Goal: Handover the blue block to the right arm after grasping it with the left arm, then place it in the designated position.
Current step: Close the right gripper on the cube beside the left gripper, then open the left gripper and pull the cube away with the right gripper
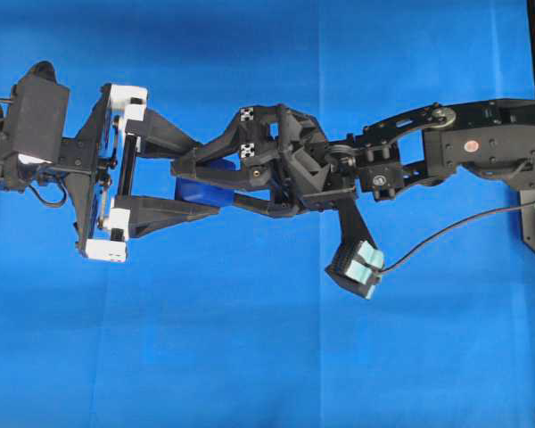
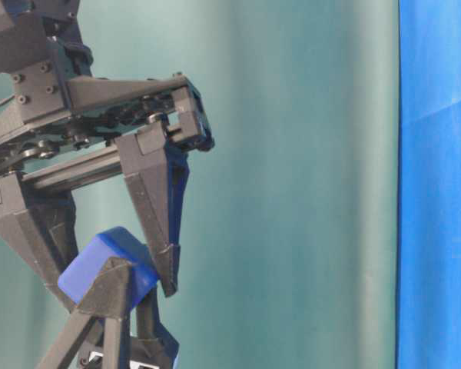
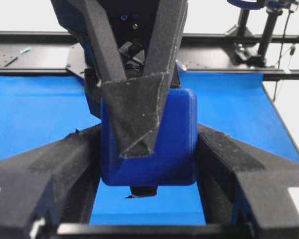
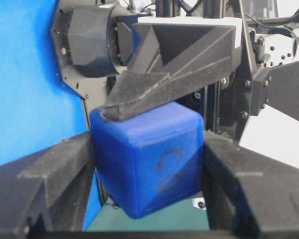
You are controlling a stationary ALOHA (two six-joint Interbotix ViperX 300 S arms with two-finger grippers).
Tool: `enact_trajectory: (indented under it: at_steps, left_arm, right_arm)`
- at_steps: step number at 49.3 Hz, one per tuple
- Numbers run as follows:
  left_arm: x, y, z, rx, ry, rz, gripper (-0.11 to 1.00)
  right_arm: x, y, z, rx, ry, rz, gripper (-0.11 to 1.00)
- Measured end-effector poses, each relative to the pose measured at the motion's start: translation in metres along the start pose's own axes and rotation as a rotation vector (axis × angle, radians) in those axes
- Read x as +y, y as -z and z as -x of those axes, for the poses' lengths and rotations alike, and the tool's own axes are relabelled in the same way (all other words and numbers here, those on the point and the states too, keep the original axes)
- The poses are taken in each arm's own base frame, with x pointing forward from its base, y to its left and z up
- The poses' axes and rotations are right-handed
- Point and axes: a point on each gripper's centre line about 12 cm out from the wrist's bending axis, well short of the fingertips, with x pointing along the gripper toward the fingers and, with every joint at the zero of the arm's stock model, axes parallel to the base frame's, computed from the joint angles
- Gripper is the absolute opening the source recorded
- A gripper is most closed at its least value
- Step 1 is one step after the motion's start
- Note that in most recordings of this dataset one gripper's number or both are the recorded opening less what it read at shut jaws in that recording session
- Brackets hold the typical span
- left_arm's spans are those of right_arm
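- Above the bright blue cloth (image 1: 250, 357), mid-air between the two arms, sat the blue block (image 1: 201, 190): a small dark-blue cube with rounded edges, darker than the cloth beneath it.
- On the face turned to the right wrist camera, a faint embossed curl showed on the block (image 4: 149, 159); its other visible faces looked plain.
- No tray, bin or box was anywhere in view, just cloth, with a teal backdrop (image 2: 292, 192) behind it from table level.
- The left gripper (image 1: 192, 171), the one with white blocks at its finger bases, had both fingers (image 3: 55, 174) pressed flat against opposite sides of the block (image 3: 169, 144), clamped on it at roughly half spread.
- The right gripper (image 1: 216, 183), reaching in from the right, had closed on the same block too: its fingers (image 4: 50, 174) touched the block's left and right faces in its own wrist view.
- The two grips crossed each other, so one left finger (image 4: 154, 92) lay over the block's top from the right wrist's angle.
- From table level the block (image 2: 100, 261) was tilted, pinched among four dark fingertips (image 2: 165, 269), well clear of any surface.
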Motion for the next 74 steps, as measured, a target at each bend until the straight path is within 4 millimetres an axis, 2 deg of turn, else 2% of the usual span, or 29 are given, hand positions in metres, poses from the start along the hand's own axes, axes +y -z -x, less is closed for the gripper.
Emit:
enact_trajectory:
  at_steps: [11, 17, 21, 43, 54, 74]
  left_arm:
    - [0.000, 0.000, 0.000, 0.000, 0.001, -0.001, 0.51]
    - [0.000, -0.001, 0.000, -0.003, 0.001, -0.001, 0.82]
    - [0.000, 0.000, 0.000, -0.003, 0.001, -0.003, 0.93]
    - [-0.001, -0.003, 0.001, -0.018, 0.003, -0.003, 0.93]
    - [-0.001, -0.007, 0.004, -0.032, 0.004, -0.004, 0.93]
    - [-0.001, -0.006, 0.004, -0.029, 0.004, -0.004, 0.93]
  right_arm:
    - [0.000, 0.000, 0.000, 0.001, -0.001, -0.001, 0.52]
    - [0.000, 0.001, 0.000, 0.009, -0.002, -0.020, 0.52]
    - [0.001, 0.003, 0.000, 0.012, -0.003, -0.039, 0.52]
    - [0.004, 0.004, 0.006, 0.029, -0.015, -0.064, 0.52]
    - [0.007, -0.001, 0.035, 0.020, -0.007, -0.060, 0.52]
    - [0.012, -0.004, 0.099, 0.034, 0.026, -0.079, 0.52]
